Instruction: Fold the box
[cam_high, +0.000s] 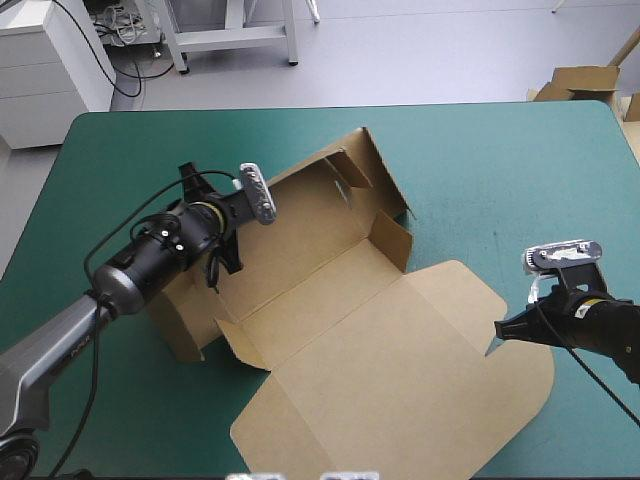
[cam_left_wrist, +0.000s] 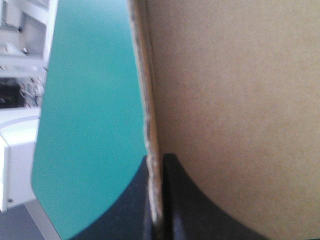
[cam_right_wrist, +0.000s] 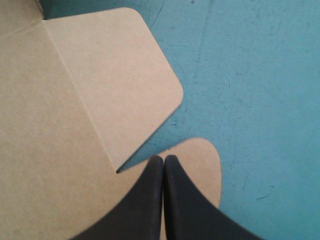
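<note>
Box (cam_high: 330, 330): one, a single cut sheet.
Grippers: two, the left gripper (cam_left_wrist: 159, 160) and the right gripper (cam_right_wrist: 163, 157), with two black fingers each, four in all.
Table (cam_high: 500, 170): one.
Spare board (cam_high: 585, 80) beyond the far right corner: count unclear.

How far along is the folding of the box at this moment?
Done: the box has its far walls raised. In hand: the left gripper is shut on one raised wall's edge. Left: the lid lies flat on the teal-green cover, the right gripper is shut over its edge, and the walls look not yet tucked.
</note>
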